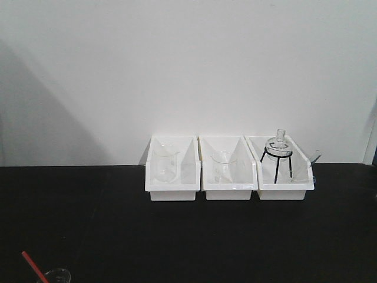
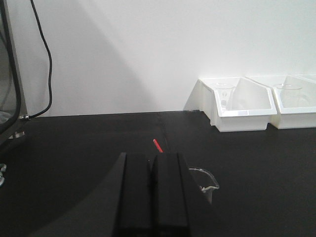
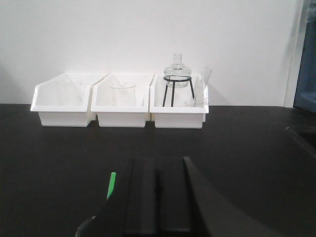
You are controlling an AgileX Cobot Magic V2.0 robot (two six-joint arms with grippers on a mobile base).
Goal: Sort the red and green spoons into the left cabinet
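Observation:
The red spoon shows only as a thin red handle: low left in the front view (image 1: 32, 265), and its tip pokes out just past my left gripper (image 2: 150, 157) in the left wrist view (image 2: 158, 145). The green spoon shows only as a short green handle tip (image 3: 111, 185), left of my right gripper (image 3: 158, 162). Both grippers have their black fingers pressed together with nothing between them. The spoon bowls are hidden. A clear glass beaker (image 2: 205, 180) stands right of the left gripper. The pale grey-white cabinet is out of view.
Three white bins (image 1: 230, 177) with glassware stand in a row against the back wall on the black table (image 1: 188, 236). A dark-framed panel (image 2: 7, 74) and a black cable (image 2: 47, 64) are at the far left. A glass rim (image 3: 84, 227) shows beside the right gripper.

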